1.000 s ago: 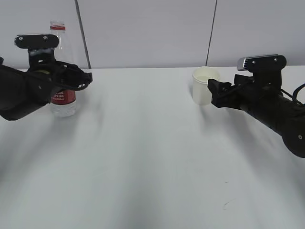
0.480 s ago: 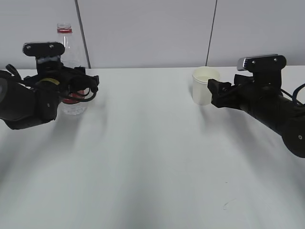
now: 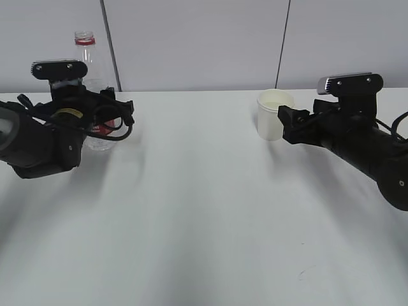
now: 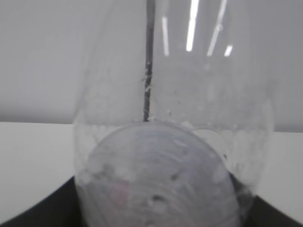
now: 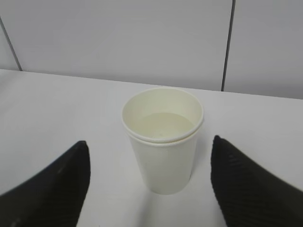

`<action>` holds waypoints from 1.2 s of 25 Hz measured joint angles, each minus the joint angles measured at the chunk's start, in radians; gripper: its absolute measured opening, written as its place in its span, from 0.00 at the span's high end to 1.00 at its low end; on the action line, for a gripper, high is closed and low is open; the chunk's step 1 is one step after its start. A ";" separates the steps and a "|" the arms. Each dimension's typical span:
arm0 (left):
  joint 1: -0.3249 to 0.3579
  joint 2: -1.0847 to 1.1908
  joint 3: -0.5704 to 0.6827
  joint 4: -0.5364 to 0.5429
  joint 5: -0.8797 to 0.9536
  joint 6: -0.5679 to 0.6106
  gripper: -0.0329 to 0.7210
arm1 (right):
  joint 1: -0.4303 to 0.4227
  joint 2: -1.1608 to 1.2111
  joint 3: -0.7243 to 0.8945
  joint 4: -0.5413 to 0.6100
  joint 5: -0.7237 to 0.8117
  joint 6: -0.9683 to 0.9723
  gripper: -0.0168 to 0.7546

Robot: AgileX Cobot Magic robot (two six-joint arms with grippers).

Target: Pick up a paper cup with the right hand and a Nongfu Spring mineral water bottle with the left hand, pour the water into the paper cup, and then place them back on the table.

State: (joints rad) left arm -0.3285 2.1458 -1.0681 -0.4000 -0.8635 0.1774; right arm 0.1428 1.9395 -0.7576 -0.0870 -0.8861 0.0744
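Note:
The clear Nongfu Spring bottle [image 3: 85, 58] with a red neck ring stands upright at the far left of the white table [image 3: 204, 210]. My left gripper [image 3: 107, 121] is shut on its lower body at the red label. In the left wrist view the bottle [image 4: 170, 142] fills the frame, with my left gripper [image 4: 156, 213] and its dark fingers [image 4: 33, 213] at the bottom corners. The white paper cup [image 3: 273, 116] stands at the back right. My right gripper [image 3: 288, 125] is open just right of it. In the right wrist view the cup [image 5: 163, 142] stands between the spread fingers [image 5: 52, 184] of my right gripper [image 5: 149, 146], untouched.
A grey panelled wall [image 3: 204, 38] runs close behind the table's far edge. A small dark scuff [image 3: 306, 273] marks the table at the front right. Bare tabletop lies between the two arms.
My left gripper has swung in and shifted right, and the bottle has moved a little right with it. The right arm and the cup have not moved.

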 joint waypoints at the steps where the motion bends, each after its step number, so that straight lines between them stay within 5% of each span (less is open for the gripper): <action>1: 0.000 0.002 -0.001 0.001 -0.004 -0.001 0.44 | 0.000 0.000 0.000 0.000 0.000 0.000 0.21; 10: 0.000 0.006 -0.003 0.021 0.039 0.004 0.28 | 0.000 0.000 0.000 0.000 0.000 0.000 0.21; 30: 0.000 -0.158 0.050 0.015 0.119 0.080 0.27 | 0.000 0.000 0.000 0.000 0.000 0.000 0.21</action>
State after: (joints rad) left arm -0.3285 1.9876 -1.0180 -0.3853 -0.7444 0.2570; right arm 0.1428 1.9395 -0.7576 -0.0870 -0.8861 0.0744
